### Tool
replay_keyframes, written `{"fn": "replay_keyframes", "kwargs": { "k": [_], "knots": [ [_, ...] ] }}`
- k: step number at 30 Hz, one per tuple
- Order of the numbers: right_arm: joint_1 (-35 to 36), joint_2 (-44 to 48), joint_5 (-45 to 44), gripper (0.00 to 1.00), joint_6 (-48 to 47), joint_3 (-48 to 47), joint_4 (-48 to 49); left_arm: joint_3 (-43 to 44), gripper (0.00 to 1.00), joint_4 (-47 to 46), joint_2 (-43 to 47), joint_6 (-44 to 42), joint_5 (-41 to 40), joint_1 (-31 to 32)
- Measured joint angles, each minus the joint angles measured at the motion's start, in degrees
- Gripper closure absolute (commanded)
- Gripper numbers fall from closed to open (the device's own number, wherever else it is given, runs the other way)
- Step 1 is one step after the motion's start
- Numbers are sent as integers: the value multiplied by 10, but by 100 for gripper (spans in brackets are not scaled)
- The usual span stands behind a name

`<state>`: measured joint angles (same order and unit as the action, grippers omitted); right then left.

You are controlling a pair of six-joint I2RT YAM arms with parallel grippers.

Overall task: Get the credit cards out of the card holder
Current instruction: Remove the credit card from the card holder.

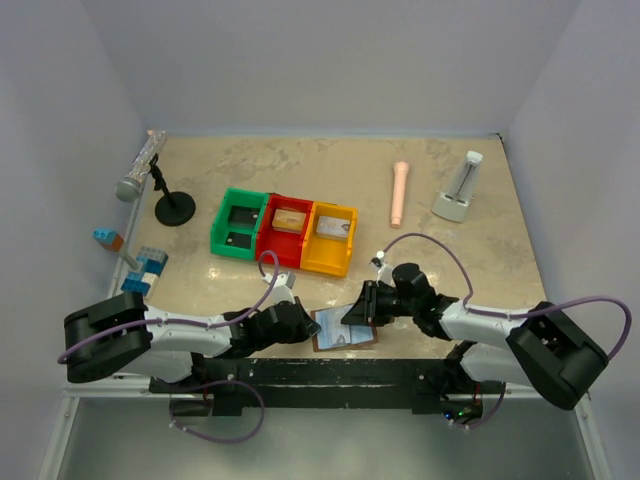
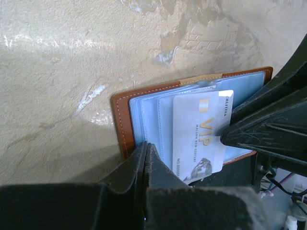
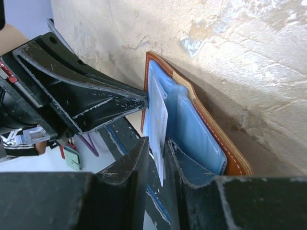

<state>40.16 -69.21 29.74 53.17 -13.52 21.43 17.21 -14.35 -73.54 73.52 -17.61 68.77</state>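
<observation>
Flat brown leather-like bifold card holder (image 1: 345, 330), with pale blue-grey plastic sleeves inside, lies open at the 6 o'clock edge of the beige marbled table (image 1: 450, 270). A white plastic VIP card (image 2: 199, 134) stands partly out of a sleeve. Right gripper (image 3: 157, 143), at 3 o'clock of the holder, is closing on the card's edge. Left gripper (image 2: 146, 151), at 9 o'clock, is fully closed, tips on the sleeves; whether it pins or pinches them is unclear. Risks: the thin bite lets the card slip; a weak hold-down lets the holder drag along or off the near edge

VIP card (image 2: 199, 136) half out of card holder (image 2: 121, 120); left gripper (image 2: 146, 147) closed
</observation>
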Motion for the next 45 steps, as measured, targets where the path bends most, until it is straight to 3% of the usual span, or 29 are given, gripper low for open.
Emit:
{"fn": "replay_keyframes", "kwargs": {
  "k": [26,30,38,45],
  "knots": [
    [-9,56,-3,94,-17,0,-56,-2,100,-3,1,4,0,0],
    [-11,66,-4,100,-21,0,-69,-2,100,-3,1,4,0,0],
    [-14,76,-5,100,-24,0,-82,-2,100,-3,1,4,0,0],
    [-25,138,-13,100,-45,0,-145,-2,100,0,3,4,-1,0]
  ]
}}
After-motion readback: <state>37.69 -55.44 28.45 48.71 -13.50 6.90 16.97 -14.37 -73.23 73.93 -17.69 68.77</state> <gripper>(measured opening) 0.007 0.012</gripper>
